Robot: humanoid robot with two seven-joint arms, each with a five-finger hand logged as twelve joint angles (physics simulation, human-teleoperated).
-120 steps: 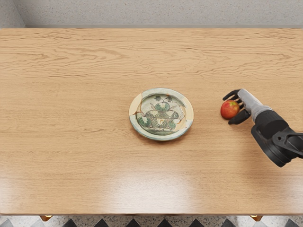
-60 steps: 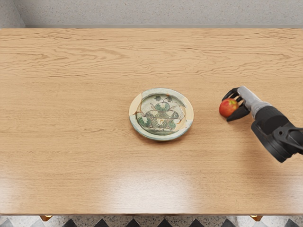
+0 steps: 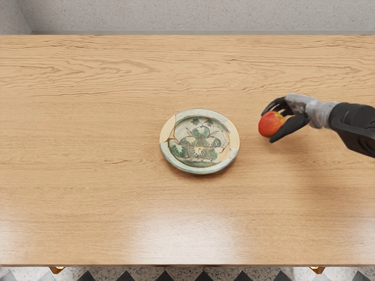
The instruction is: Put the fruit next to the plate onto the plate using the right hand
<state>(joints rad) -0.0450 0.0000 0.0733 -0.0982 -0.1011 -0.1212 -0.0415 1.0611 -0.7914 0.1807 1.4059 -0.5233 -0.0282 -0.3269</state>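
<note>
On the right side of the worktop [image 3: 88, 117], my right hand [image 3: 289, 113] is closed around the fruit [image 3: 269, 124], a red apple with a little yellow on it. The dark fingers [image 3: 289, 125] curl around it from above and from below, so I judge that the grasp is made. The fruit is near the plate [image 3: 166, 138], to its right, but apart from it; a strip of bare wood lies between them. I cannot tell surely whether the fruit rests on the wood or is a little above it. The soft shadow under my hand suggests it is raised.

So the first part, taking the fruit, looks done. What is left is to carry it to the left over the rim, lower it onto the middle of the plate, and open the fingers.

The plate holds nothing real. I see only the painted green and brown pattern in its middle and some pale cracks on the rim. My left hand does not show.
</note>
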